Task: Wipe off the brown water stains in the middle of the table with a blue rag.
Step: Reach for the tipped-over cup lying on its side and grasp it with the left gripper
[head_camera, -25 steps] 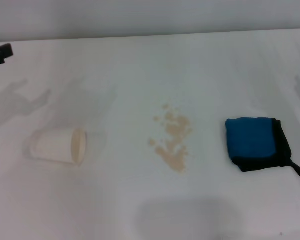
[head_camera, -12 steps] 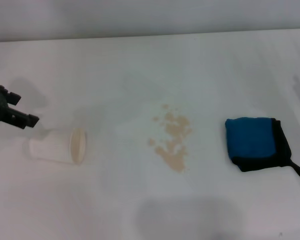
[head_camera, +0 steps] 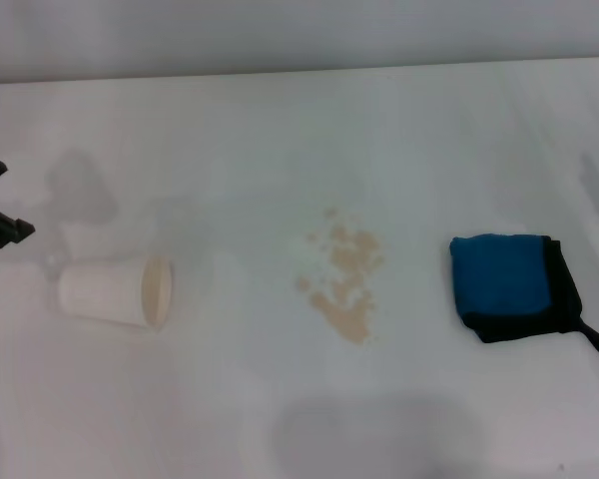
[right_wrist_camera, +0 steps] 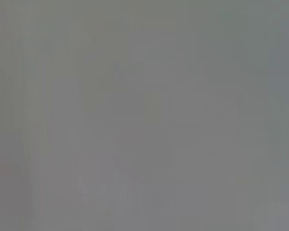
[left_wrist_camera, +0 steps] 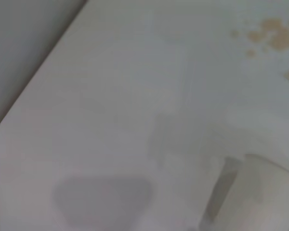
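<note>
The brown water stains spread as tan blotches in the middle of the white table; the left wrist view catches them at a corner. The blue rag, folded and black-edged with a short loop tail, lies flat to the right of the stains with nothing touching it. My left gripper pokes in at the far left edge, above and left of a fallen cup, its two black fingertips apart and holding nothing. My right gripper is out of view; its wrist view is plain grey.
A white paper cup lies on its side left of the stains, mouth facing them; its wall shows in the left wrist view. The table's far edge meets a grey wall.
My left gripper came in from the upper left, dropped toward the cup, then pulled back to the left edge. Cup, stains and rag stayed put.
</note>
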